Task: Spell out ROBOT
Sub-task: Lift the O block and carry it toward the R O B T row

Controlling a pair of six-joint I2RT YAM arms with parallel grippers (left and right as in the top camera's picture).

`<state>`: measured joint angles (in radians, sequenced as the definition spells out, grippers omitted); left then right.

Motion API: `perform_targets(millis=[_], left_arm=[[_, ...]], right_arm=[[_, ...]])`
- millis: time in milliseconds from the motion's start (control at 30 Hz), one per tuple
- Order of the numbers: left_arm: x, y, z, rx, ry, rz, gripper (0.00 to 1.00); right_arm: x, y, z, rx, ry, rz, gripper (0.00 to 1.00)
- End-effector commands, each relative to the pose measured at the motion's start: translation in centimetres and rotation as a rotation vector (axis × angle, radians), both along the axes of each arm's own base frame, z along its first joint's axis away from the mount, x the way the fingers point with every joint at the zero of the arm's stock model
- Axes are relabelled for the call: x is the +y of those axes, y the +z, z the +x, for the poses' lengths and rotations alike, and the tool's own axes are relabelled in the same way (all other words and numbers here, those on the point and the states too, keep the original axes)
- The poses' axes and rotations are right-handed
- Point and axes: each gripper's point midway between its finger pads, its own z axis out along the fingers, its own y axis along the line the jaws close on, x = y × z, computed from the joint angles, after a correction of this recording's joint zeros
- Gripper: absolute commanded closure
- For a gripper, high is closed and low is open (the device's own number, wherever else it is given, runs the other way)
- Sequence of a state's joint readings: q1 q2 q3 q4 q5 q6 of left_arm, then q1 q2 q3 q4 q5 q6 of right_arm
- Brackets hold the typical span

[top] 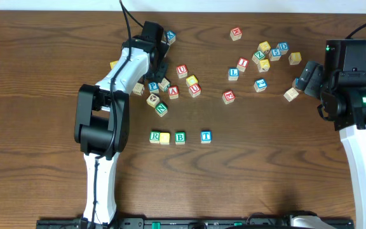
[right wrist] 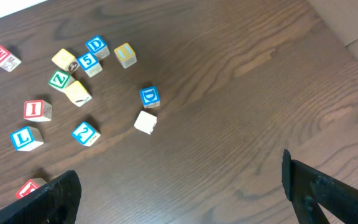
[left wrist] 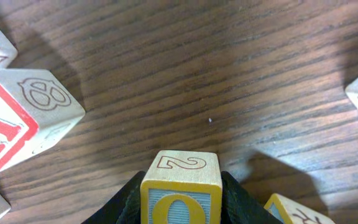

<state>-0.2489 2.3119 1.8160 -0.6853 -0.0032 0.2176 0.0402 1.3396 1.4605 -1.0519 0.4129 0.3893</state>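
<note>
Near the table's front stands a row of cubes: green R (top: 155,136), a yellow-faced cube (top: 164,137), green B (top: 180,137), then a gap, then blue T (top: 206,136). My left gripper (top: 157,62) reaches down into the cluster of loose cubes at the back left. In the left wrist view a yellow-framed O cube (left wrist: 180,186) sits between its black fingers (left wrist: 128,202), which press on both sides; the overhead view hides this cube under the gripper. My right gripper (right wrist: 182,193) hangs open over bare wood at the right, holding nothing.
Loose cubes lie round the left gripper: red U (top: 182,70), red A (top: 174,92), blue P (top: 153,86), green N (top: 161,109). A red-lettered cube (left wrist: 5,124) lies close on the left. A second cluster (top: 264,54) with a blue L (right wrist: 27,138) sits back right.
</note>
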Motion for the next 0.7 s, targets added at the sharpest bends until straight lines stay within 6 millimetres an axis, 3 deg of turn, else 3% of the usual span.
perform_targets(millis=[0, 100, 267, 467, 667], left_arm=[[0.4, -0.3, 0.2, -0.004, 0.002, 0.006, 0.65], [0.3, -0.1, 0.5, -0.018, 0.002, 0.003, 0.75], [0.0, 3.7, 1.8, -0.097, 0.004, -0.014, 0.76], [-0.2, 13.2, 1.9, -0.265, 0.054, -0.082, 0.76], [0.5, 21.7, -1.0, -0.364, 0.191, -0.190, 0.76]], right_arm=[[-0.3, 0.7, 0.0, -0.015, -0.005, -0.016, 0.01], [-0.3, 0.7, 0.0, -0.015, -0.005, -0.016, 0.01], [-0.3, 0.7, 0.0, -0.014, -0.005, -0.016, 0.01], [-0.3, 0.7, 0.0, -0.014, -0.005, -0.016, 0.01], [-0.3, 0.7, 0.0, -0.015, -0.005, -0.016, 0.01]])
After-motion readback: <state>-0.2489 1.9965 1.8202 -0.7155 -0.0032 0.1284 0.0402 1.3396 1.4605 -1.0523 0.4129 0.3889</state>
